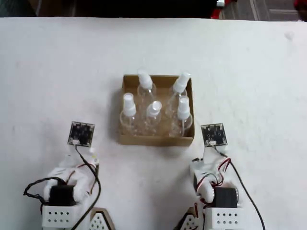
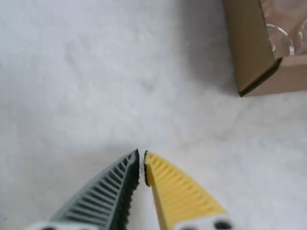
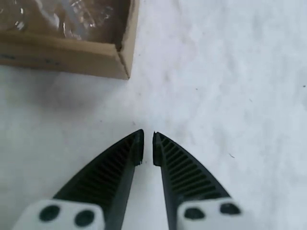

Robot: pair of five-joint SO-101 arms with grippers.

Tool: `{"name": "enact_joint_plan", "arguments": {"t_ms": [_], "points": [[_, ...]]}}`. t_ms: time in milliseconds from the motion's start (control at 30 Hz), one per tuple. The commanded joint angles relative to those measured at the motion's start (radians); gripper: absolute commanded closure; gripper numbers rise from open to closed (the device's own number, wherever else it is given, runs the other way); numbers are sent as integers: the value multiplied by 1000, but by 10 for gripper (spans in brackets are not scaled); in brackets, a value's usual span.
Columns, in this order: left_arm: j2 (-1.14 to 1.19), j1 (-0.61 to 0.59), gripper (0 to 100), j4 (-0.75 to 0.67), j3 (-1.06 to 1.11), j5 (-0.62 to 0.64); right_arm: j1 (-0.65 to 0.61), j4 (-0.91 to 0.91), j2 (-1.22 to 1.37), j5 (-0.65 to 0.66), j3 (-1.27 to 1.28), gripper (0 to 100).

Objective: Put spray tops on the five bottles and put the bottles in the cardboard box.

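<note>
The cardboard box (image 1: 157,140) stands in the middle of the white table, and several clear bottles (image 1: 146,87) with white spray tops stand upright inside it. My left arm is drawn back at the near left; its gripper (image 2: 142,163), one grey and one yellow finger, is shut with nothing in it, just above the cloth, with a corner of the cardboard box (image 2: 249,57) a short way off. At the near right, my right gripper (image 3: 147,143) with black fingers is also shut and holds nothing, a corner of the cardboard box (image 3: 96,60) lying ahead of it.
A white cloth (image 1: 57,72) covers the table, with open room on every side of the box. The arm bases (image 1: 60,215) and their cables (image 1: 91,175) sit along the near edge. The table's far edge (image 1: 144,18) meets a dark floor.
</note>
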Motion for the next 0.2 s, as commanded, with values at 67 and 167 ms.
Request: {"name": "enact_joint_plan", "arguments": {"t_ms": [67,167], "points": [[1,12,976,5,0,-8,-5,7,-7,-9,8,981],[1,12,976,5,0,-8,-5,7,-7,-9,8,981]]}}
